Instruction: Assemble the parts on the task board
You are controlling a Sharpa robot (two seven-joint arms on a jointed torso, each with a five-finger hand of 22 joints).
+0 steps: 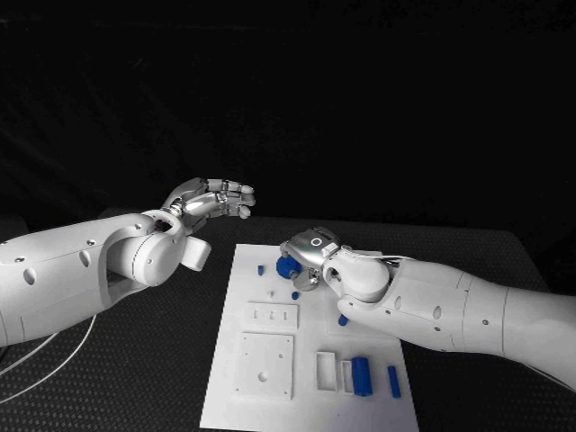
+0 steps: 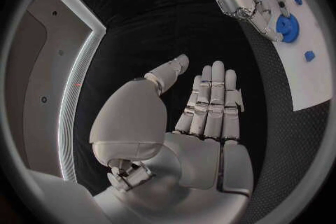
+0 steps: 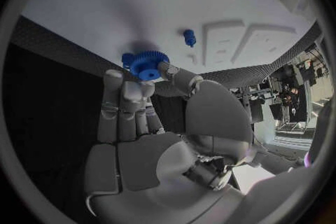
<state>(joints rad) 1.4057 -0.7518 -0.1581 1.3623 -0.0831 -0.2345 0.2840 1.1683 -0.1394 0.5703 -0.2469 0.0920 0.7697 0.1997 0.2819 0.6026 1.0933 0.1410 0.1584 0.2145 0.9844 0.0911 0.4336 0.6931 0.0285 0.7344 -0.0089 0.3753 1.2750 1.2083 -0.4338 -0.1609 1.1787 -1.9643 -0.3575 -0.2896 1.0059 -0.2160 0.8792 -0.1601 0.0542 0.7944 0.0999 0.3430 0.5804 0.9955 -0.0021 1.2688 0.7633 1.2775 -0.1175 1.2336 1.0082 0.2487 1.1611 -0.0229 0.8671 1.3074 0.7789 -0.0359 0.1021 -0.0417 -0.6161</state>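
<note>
At the far end of the task board (image 1: 237,396) we find the blue gear (image 1: 287,266), a small toothed wheel with a raised hub, and our right hand (image 1: 311,261) is on it: the fingertips (image 3: 133,88) close around its rim, so we take that hand as holding the gear, low over the board's far edge. We judge the gear light, rigid plastic; it will not give under pressure, but its smooth faces could slip. The toothed rim gives the best purchase, pinched from opposite sides so that the hub and bore stay free for seating.

Our left hand (image 1: 211,200) hangs in the air beyond the board's far left corner, fingers apart and loosely curved, holding nothing.

The right wrist view gives us the teeth and the hub of the gear up close, plus a small blue peg (image 3: 189,38) standing on the board just past it; whether the gear already sits on a post we cannot tell. The head view adds the layout: pale recessed blocks (image 1: 265,364) at the board's middle and near end, and blue bars (image 1: 361,373) near its near right corner. The left wrist view shows our left palm (image 2: 210,123) bare, with the right hand over the gear (image 2: 285,27) beyond it.
</note>
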